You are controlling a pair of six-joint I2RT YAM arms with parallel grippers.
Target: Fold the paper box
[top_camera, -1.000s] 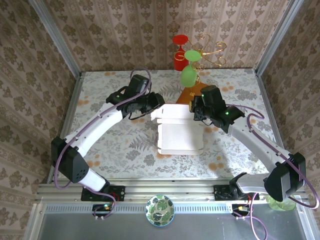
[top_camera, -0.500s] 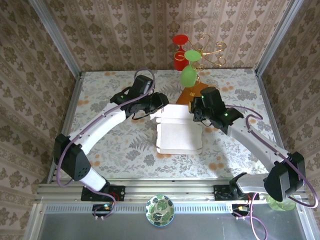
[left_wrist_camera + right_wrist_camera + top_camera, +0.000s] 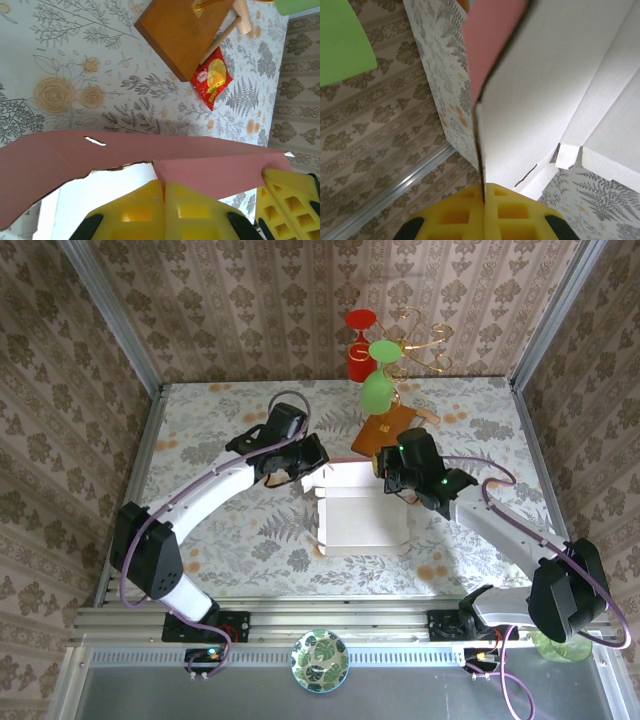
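The paper box (image 3: 362,518) lies at the table's middle, white inner side up, its far wall lifted between the two grippers. My left gripper (image 3: 312,472) is at the far left corner. In the left wrist view its yellow fingers (image 3: 145,210) are shut on a pink flap of the box (image 3: 100,155). My right gripper (image 3: 389,478) is at the far right corner. In the right wrist view its fingers (image 3: 510,210) are pinched shut on the edge of a raised panel, white inside (image 3: 545,85), pink outside (image 3: 490,40).
A brown board (image 3: 385,430) lies just behind the box, with a small red-yellow packet (image 3: 212,77) beside it. A green glass and a red cup (image 3: 360,355) stand at the back. A patterned bowl (image 3: 319,660) sits on the near rail.
My left gripper moved down at the box's far left corner and shut on a flap. The right arm drew nearer, and the box's far part is now a little lower.
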